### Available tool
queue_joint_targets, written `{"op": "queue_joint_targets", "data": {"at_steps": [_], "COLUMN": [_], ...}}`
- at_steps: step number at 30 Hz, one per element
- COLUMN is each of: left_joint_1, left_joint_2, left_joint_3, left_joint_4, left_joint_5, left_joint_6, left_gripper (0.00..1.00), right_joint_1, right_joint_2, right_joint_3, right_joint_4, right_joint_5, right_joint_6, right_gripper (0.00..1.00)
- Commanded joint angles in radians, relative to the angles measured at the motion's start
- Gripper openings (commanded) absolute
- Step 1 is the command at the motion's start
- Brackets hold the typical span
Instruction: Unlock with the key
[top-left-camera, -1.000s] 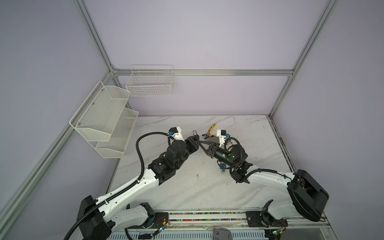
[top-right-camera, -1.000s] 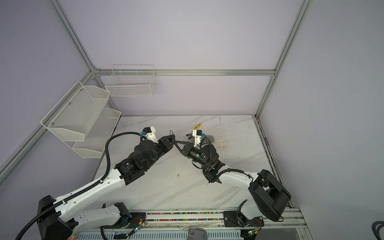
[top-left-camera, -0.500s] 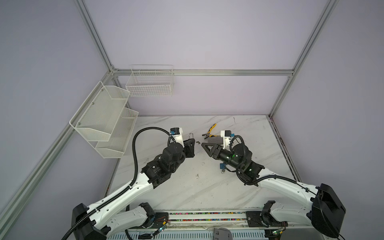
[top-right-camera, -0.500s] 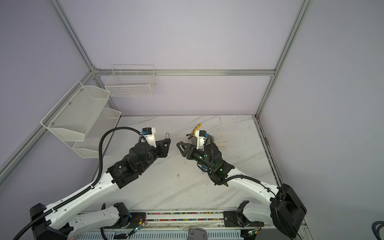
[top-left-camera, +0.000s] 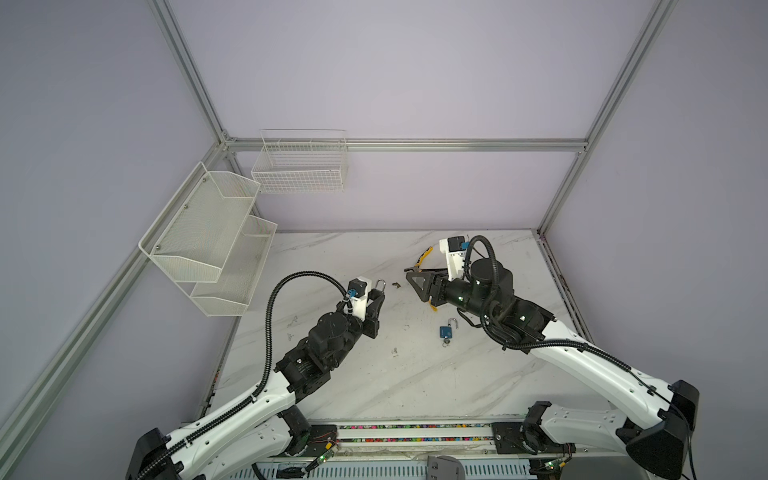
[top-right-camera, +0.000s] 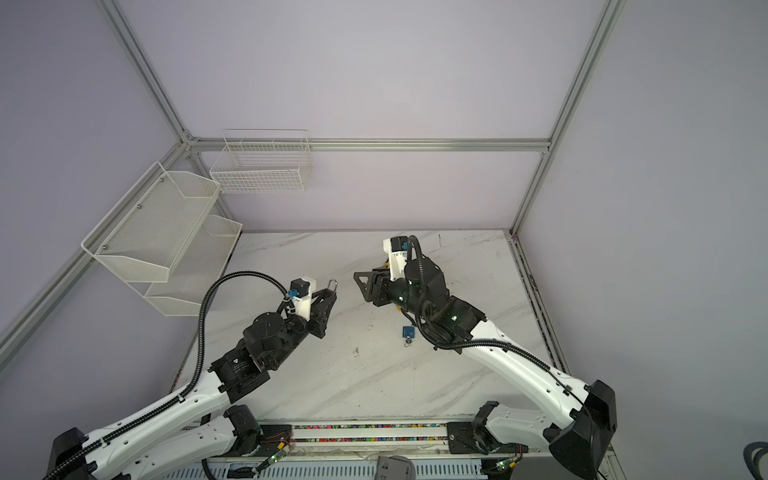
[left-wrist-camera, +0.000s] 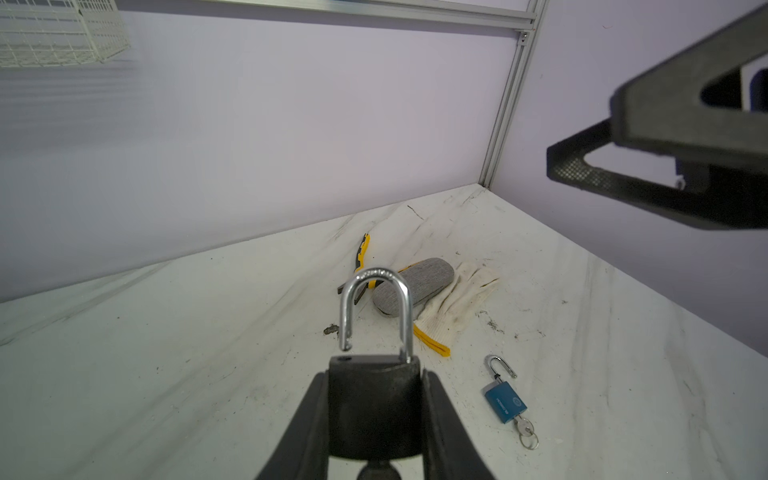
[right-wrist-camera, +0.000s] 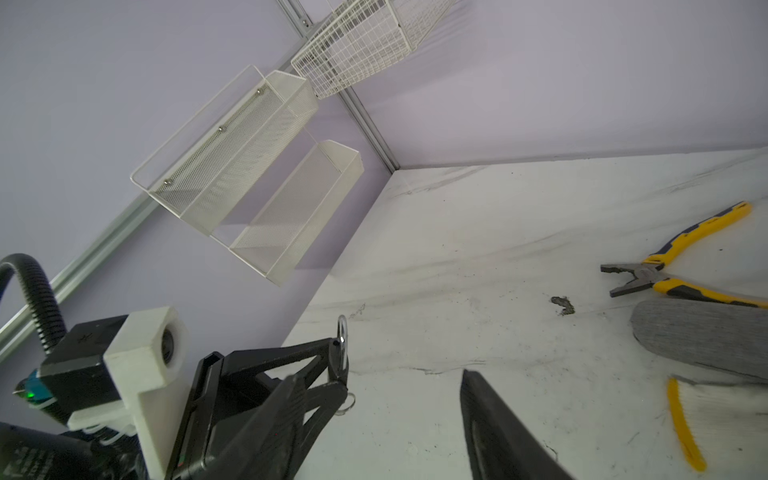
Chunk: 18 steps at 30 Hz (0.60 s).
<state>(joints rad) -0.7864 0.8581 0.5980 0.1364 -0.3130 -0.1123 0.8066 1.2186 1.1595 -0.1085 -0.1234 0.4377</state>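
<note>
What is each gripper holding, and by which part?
The left gripper grips the black padlock by its body, a jaw on each side, its open shackle sticking out free. The right gripper is open and holds nothing.

A black padlock (left-wrist-camera: 374, 411) stands upright, clamped between the fingertips of the left gripper (left-wrist-camera: 376, 384). Its silver shackle (left-wrist-camera: 376, 307) is sprung open, with one leg lifted clear of the body. A key ring (right-wrist-camera: 347, 402) hangs just beneath those fingertips, under the lock.
</note>
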Motion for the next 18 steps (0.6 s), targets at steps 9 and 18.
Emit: {"op": "queue_joint_targets", "data": {"at_steps": [9,18], "left_joint_1": [0.003,0.003], "left_joint_2": [0.018,0.029], "left_joint_3": [-0.114,-0.118], "left_joint_4": [0.301,0.322], "left_joint_5": [0.033,0.014], "left_joint_6": [0.137,0.141], "left_gripper": [0.00,0.00], "right_joint_1": [0.044,0.071], "right_joint_2": [0.238,0.347], "right_joint_3": [0.322,0.449], "right_joint_4": [-0.345,-0.402], "right_joint_5": [0.023,0.033], "right_joint_6": [-0.211,-0.251], "right_gripper": [0.64,0.65]}}
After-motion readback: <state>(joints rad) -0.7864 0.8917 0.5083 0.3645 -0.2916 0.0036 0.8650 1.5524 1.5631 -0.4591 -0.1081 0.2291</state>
